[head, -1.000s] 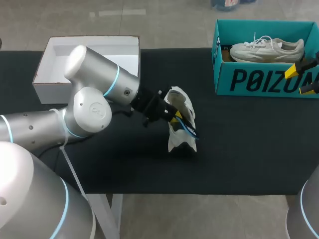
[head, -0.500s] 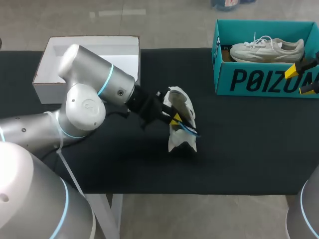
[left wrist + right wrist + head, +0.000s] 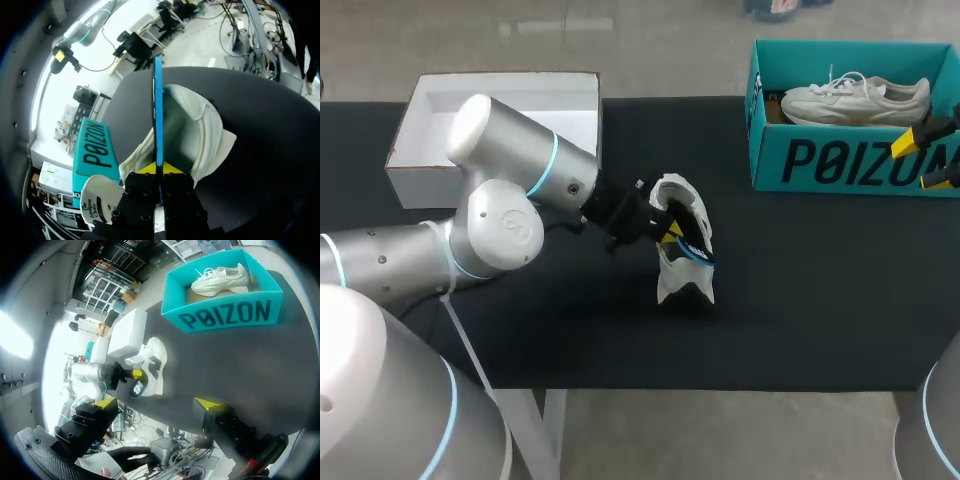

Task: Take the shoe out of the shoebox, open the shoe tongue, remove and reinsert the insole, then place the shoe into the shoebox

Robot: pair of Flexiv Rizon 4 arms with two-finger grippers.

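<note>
A white shoe [image 3: 682,240] stands tipped up in the middle of the black table, its opening toward my left arm. Its blue insole [image 3: 158,110] pokes edge-on out of the shoe [image 3: 200,125]. My left gripper [image 3: 160,169] is shut on the near end of the insole, right at the shoe's opening [image 3: 670,232]. The teal shoebox [image 3: 850,160] sits at the back right with a second white shoe [image 3: 855,100] lying inside. My right gripper [image 3: 920,160] hangs open in front of the shoebox, at the table's right edge, holding nothing [image 3: 155,404].
An open white box [image 3: 430,165] lies at the back left, just behind my left arm's elbow. Black tabletop [image 3: 820,290] stretches between the shoe and the teal shoebox.
My left gripper's fingers have closed the last bit onto the blue insole. The left arm's elbow swung slightly and came back. Shoe and right arm stayed put.
</note>
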